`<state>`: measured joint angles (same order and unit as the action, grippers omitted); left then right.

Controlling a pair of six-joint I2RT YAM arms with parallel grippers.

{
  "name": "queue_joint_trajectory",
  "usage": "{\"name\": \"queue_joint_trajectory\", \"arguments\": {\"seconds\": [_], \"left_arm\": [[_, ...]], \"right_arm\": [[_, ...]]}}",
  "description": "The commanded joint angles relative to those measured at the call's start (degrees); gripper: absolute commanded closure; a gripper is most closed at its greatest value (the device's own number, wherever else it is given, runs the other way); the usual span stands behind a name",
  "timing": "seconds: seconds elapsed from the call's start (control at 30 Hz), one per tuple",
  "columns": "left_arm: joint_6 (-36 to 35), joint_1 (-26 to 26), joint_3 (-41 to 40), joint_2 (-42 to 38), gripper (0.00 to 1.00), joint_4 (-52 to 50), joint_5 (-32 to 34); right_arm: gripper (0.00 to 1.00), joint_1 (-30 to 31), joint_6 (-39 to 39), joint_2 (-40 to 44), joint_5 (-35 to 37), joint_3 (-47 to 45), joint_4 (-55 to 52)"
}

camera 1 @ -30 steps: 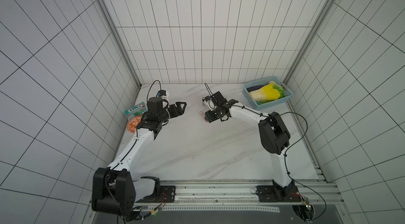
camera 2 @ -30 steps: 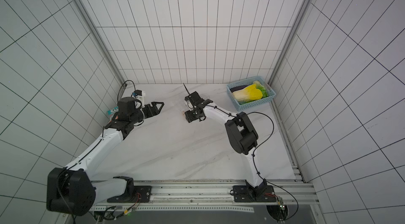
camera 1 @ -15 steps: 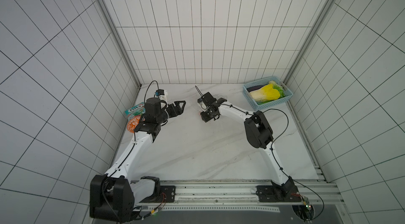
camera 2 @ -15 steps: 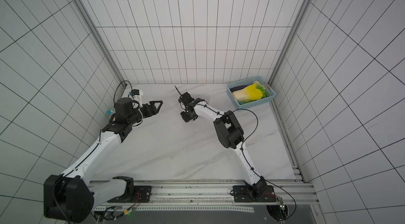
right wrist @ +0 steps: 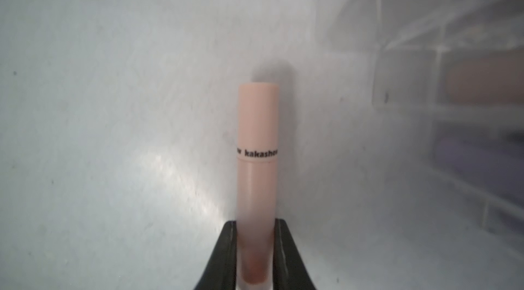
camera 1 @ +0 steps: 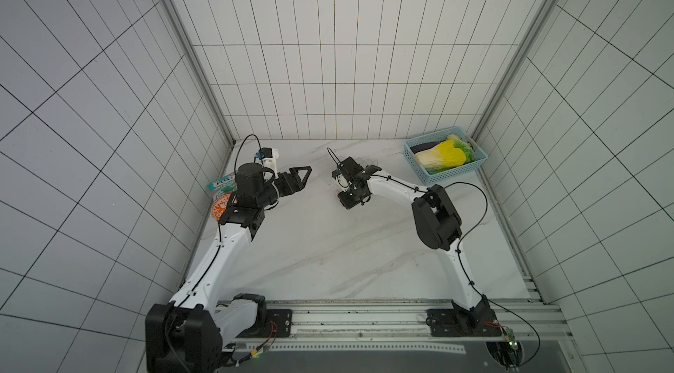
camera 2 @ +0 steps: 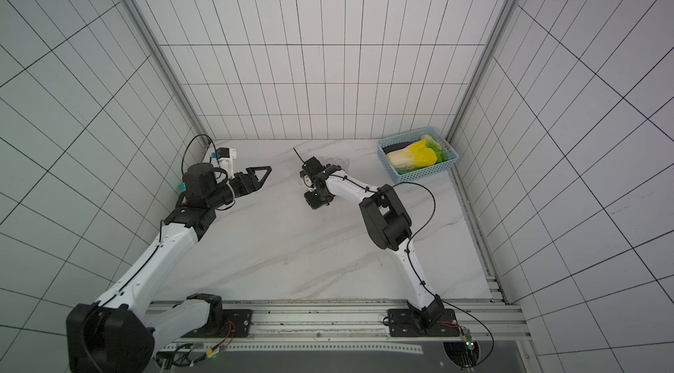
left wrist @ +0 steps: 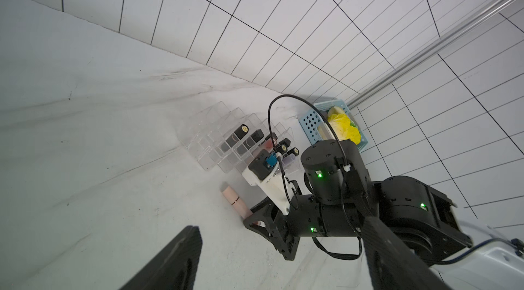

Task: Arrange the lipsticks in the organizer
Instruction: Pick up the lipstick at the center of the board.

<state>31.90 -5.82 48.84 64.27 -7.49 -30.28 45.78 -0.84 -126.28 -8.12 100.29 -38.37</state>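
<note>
the pink lipstick [right wrist: 257,144] is a slim, smooth plastic tube. it is probably light and stiff, round enough to roll and slick enough to twist in a pinch. i judge the clear body below the cap seam the safest hold, since a pull on the cap might open it. it lies flat on the bench [camera 1: 328,261], in the upper middle of both top views, just beside the organizer [left wrist: 215,144]. the right tool [right wrist: 256,224] is closed on the tube's clear end, one jaw on either side, with the cap pointing away. it is the only tube i see outside the organizer. inside, the left wrist view shows at least four black lipsticks [left wrist: 241,132] and one lilac lipstick [left wrist: 289,161]; more may be hidden behind the arm. the left tool [camera 1: 304,172], left of centre in the top views, hangs over the bench with jaws wide apart and nothing in them. one blue basket [camera 1: 452,175] sits at upper right, and two packets [camera 1: 220,185] lie at the bench's left edge.
</note>
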Motion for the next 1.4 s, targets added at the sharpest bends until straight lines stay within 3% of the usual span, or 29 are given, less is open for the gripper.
{"name": "queue_joint_trajectory", "arguments": {"seconds": [0.0,0.13,0.2,0.4,0.73,0.93,1.27,1.37], "left_arm": [[3.04,0.13,1.24,1.20,0.06,2.01,-11.18],[8.01,-0.33,2.57,4.00,0.04,5.22,-24.03],[9.80,-1.31,2.53,3.94,0.09,8.03,-28.02],[7.35,-7.06,4.11,3.16,0.17,6.97,-30.37],[6.18,-14.04,7.06,2.63,0.24,6.82,-29.06],[3.70,-16.85,7.07,3.05,0.54,4.55,-28.34],[1.49,-17.64,6.76,2.29,0.76,1.85,-27.69],[1.91,-17.64,7.27,1.85,0.83,1.95,-26.35]], "right_arm": [[0.95,0.19,-1.12,14.79,-4.70,-8.23,1.77],[0.94,0.28,-2.64,28.80,-12.12,-16.70,1.98],[0.93,0.36,-3.90,35.17,-16.45,-19.86,2.06],[0.91,0.90,-7.10,45.95,-26.96,-22.60,1.95],[0.91,1.40,-7.08,47.78,-33.83,-20.84,0.23],[0.91,1.42,-6.63,47.85,-34.13,-20.84,-0.52],[0.90,1.42,-6.54,48.14,-33.59,-20.54,-0.74],[0.79,1.42,-6.97,48.27,-31.17,-19.93,-0.74]]}}
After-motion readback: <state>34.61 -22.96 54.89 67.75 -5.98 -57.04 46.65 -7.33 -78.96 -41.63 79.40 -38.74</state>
